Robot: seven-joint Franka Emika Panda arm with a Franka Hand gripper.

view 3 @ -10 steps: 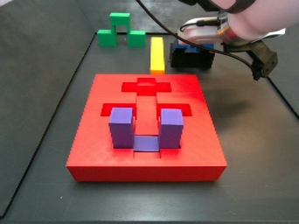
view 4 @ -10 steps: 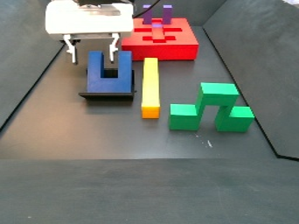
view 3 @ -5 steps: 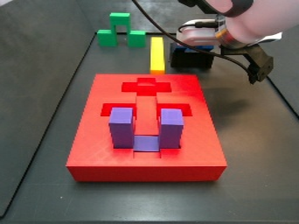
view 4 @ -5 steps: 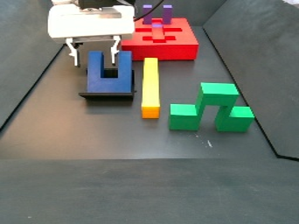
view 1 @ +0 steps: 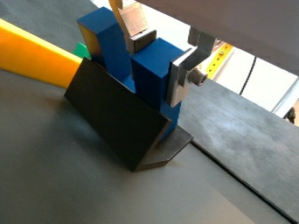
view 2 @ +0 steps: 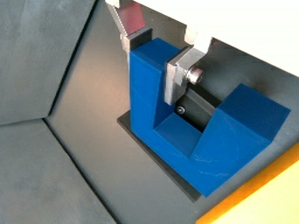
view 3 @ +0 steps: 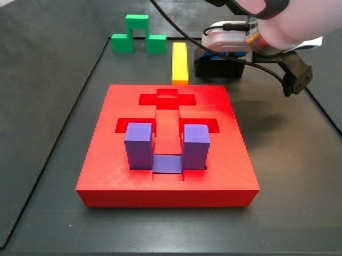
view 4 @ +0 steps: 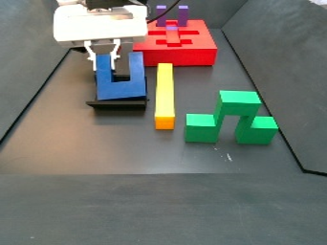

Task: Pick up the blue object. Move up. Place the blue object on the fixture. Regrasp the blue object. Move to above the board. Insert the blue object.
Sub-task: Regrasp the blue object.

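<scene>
Right, the end effector [view 4: 107,58] sits low over the fixture [view 4: 117,100] at the far left of the dark surface [view 4: 141,182], and its fingers [view 2: 179,77] are closed on one prong of the blue object [view 4: 118,79]. Both wrist views show a silver plate [view 1: 183,80] pressed flat against the side of that prong, the other plate on its opposite face, so the grip is narrow and holding the piece. Blue object [view 2: 193,127] stands with prongs up and its base down in the black fixture [view 2: 149,156]; whether it touches the fixture floor cannot be told. Just to its right lies the yellow bar [view 4: 163,94], long and flat, apart from the fixture. Behind them, further away, the red board [view 4: 189,47] lies flat with a purple U-shaped block [view 4: 173,16] standing in it. Over in a side view the purple block [view 3: 166,148] stands prongs up in the near recess of the board [view 3: 167,180], with the end effector [view 3: 225,43] beyond its far right corner. Green blocks [view 4: 231,118] lie to the right of the yellow bar, well apart from the fixture.
</scene>
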